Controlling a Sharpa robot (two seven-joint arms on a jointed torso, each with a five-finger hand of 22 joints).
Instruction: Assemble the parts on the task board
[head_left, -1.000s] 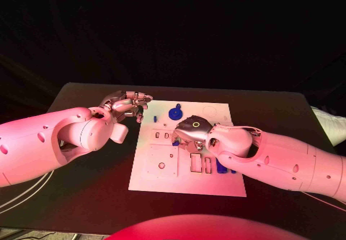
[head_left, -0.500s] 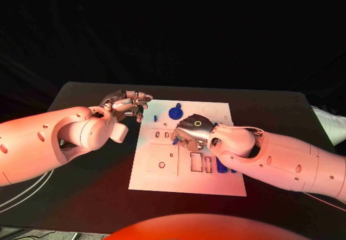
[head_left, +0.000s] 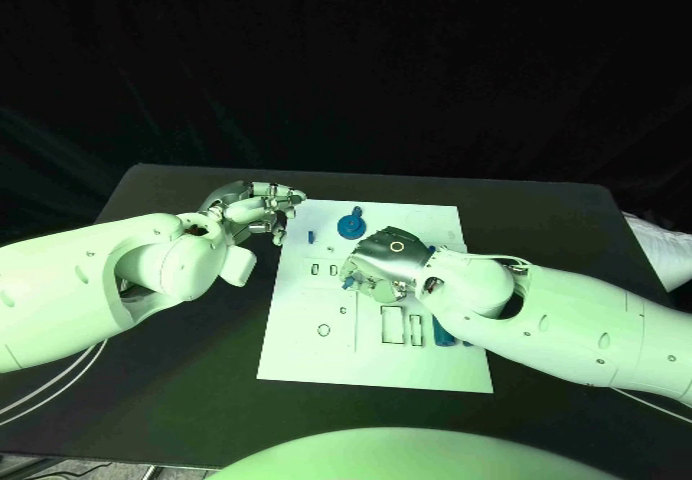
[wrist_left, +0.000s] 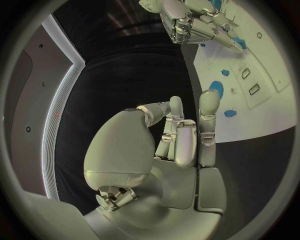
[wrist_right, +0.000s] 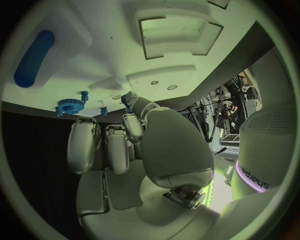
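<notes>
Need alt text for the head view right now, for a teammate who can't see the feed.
The right hand reaches over the middle of the white task board on the black table. The left hand hovers curled off its far left corner, near a blue gear part.

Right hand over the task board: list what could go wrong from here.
1. The right hand is well above the task board with a small blue part at its fingertips; whether it grips it is unclear, so the part may slip or seat crooked.
2. The blue gear and blue peg sit close beyond its fingers and could be knocked.
3. The hand hides part of the board from the head camera, so misalignment may go unseen.
</notes>
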